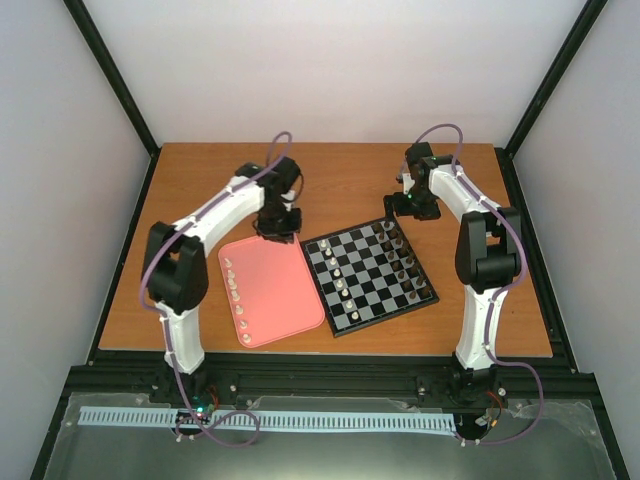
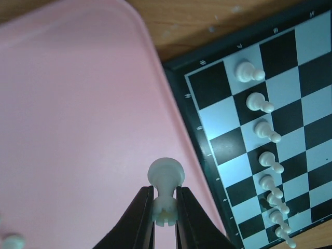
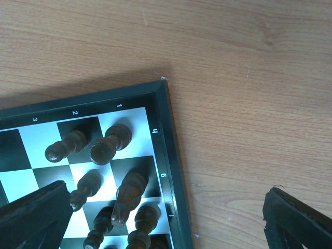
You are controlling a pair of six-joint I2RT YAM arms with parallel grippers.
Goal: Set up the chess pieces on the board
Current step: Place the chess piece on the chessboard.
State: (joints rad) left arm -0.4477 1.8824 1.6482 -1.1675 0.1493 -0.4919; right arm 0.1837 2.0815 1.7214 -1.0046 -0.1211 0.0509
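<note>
Left gripper (image 2: 165,196) pinching 1 cream piece (image 2: 166,176) between fingertips, over pink tray (image 2: 78,104); right gripper (image 3: 163,210) spread wide.

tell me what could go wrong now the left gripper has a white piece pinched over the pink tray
The left gripper pinches the white piece only by its notched top, so it could twist or slip out on the way to the board. The white pawns already stand close together there, so placing it beside them could knock one over.
</note>
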